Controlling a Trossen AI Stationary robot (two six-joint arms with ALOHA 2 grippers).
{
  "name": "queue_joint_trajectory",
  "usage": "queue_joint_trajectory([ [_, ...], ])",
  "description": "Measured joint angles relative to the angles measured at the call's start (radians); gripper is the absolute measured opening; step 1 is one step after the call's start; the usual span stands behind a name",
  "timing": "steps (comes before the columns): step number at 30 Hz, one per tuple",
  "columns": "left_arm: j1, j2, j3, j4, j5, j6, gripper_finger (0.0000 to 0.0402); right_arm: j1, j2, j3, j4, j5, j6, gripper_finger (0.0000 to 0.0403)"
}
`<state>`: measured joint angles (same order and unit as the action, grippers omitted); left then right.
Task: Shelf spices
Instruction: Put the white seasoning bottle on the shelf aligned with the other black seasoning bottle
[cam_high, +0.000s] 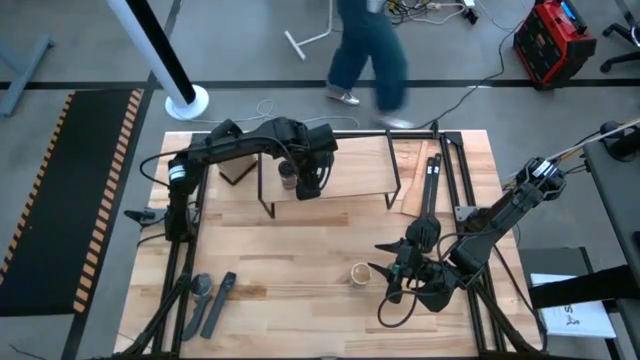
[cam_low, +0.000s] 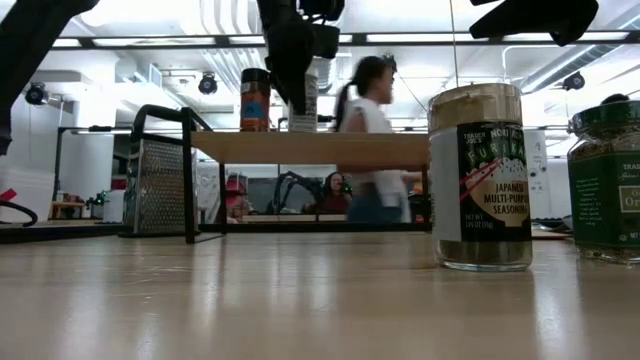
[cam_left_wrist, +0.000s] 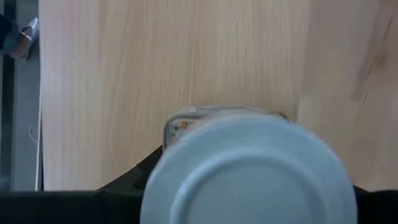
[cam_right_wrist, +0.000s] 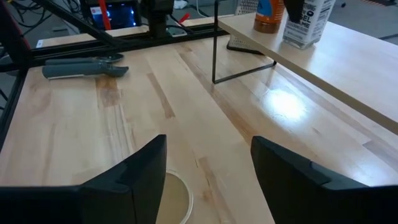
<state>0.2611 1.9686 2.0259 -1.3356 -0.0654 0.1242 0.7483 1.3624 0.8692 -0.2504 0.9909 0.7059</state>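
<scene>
The shelf (cam_high: 345, 165) stands at the table's far middle. My left gripper (cam_high: 297, 178) reaches over it and is shut on the white-topped jar (cam_low: 303, 100), next to the black-topped jar (cam_low: 255, 98), which stands upright on the board. The tan-topped jar (cam_high: 360, 273) stands on the table near the near edge. My right gripper (cam_high: 392, 272) hovers open just to its right; in the right wrist view the jar's lid (cam_right_wrist: 175, 200) shows low between the fingers. The green jar (cam_low: 606, 178) stands on the table and shows only in the low view. My left gripper comes from above, pointing down, with a finger (cam_left_wrist: 134, 182) on either side of the white-topped jar just below its lid (cam_left_wrist: 249, 177). The jar is upright, and its base (cam_right_wrist: 301, 42) rests on the shelf board.
A dark box grater (cam_low: 160, 185) stands on the table just left of the shelf's left end. Two grey tools (cam_high: 210, 298) lie near the table's near-left corner. A person (cam_high: 368, 50) walks past beyond the far edge. Bare wood lies between the shelf and the tan-topped jar.
</scene>
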Motion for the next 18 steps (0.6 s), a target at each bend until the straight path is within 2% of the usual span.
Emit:
queue_joint_trajectory([
  [6,0.003,-0.006,-0.015,0.019,-0.002,0.019,0.0188,0.000,0.000,0.000,0.001,0.000,0.000,0.0223],
  [18,0.003,-0.007,0.074,0.020,-0.057,0.035,0.0274,0.000,0.000,0.000,0.002,-0.003,0.002,0.0213],
])
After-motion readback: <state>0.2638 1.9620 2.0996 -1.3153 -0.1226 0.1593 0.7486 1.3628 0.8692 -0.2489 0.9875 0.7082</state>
